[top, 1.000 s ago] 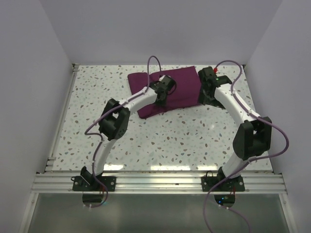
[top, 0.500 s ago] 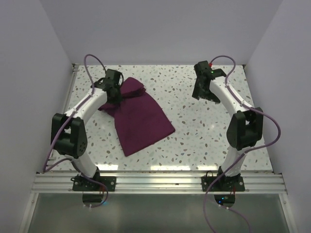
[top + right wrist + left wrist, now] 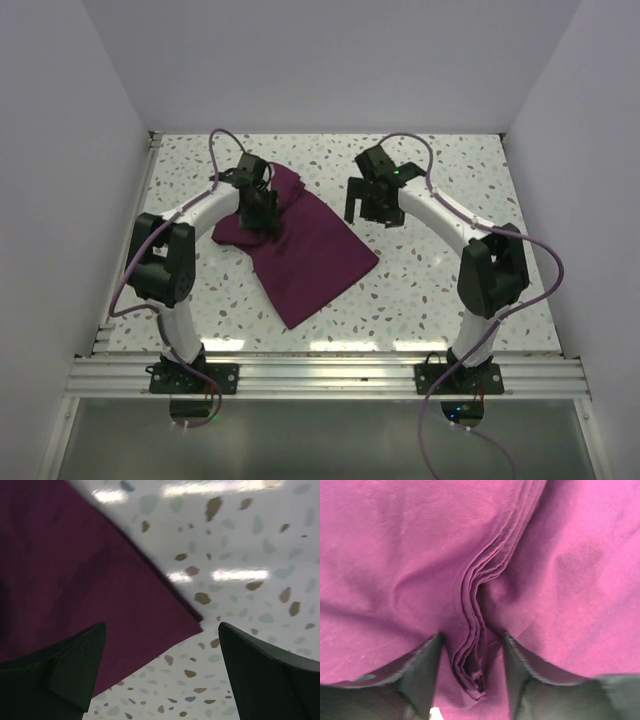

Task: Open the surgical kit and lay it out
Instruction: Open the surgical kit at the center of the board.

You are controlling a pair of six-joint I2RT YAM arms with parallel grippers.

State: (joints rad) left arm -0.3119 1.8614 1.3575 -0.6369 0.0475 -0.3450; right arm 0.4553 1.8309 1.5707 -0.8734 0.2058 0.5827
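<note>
- Maroon cloth wrap [image 3: 310, 255]: lies on the speckled table [image 3: 440, 285], left of centre, bunched at its far-left end and flat toward its near corner.
- Left gripper [image 3: 258, 208]: partly open around a gathered fold at the bunched end, with stacked pleats between its jaws.
- Right gripper [image 3: 370, 210]: jaws spread wide, holding nothing, over the wrap's right edge.

One cloth wrap [image 3: 310, 255], two arms [image 3: 198, 209], one table [image 3: 420, 290]

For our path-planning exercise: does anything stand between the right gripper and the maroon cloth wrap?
Nothing visible does. The open right gripper hangs by a corner of the maroon cloth wrap, with only bare speckled table around it. The left gripper is partly open around a fold of the wrap elsewhere.
</note>
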